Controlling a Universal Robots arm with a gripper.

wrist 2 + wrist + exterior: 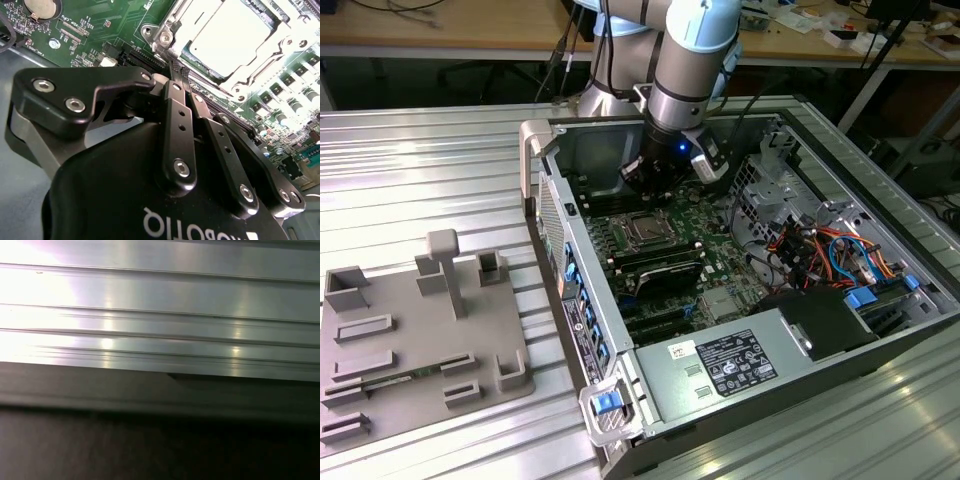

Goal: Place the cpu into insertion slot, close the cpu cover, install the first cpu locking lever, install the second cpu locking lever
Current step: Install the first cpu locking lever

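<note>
Your gripper (176,75) sits closest to you in the second wrist view, its black linkage arms meeting so that the fingers (174,70) are pressed together with nothing between them. Just beyond the fingertips lies the green motherboard (85,25). A little farther on is the insertion slot (172,27), with the cpu (227,35) seated in it, silver top face up. The cpu cover (260,65) lies flat over the chip, its silver frame around the chip's edges.

In the exterior view, a grey parts tray (410,340) lies on the ribbed metal table (420,170) at the exterior view's left. Beside it stands the opened computer case (800,380). Your gripper (655,180) hangs inside the case, just behind the cpu (645,229) on the board. Wooden benches (440,30) stand far behind.

In the first wrist view, ribbed metal (160,300) shows above a dark edge.
</note>
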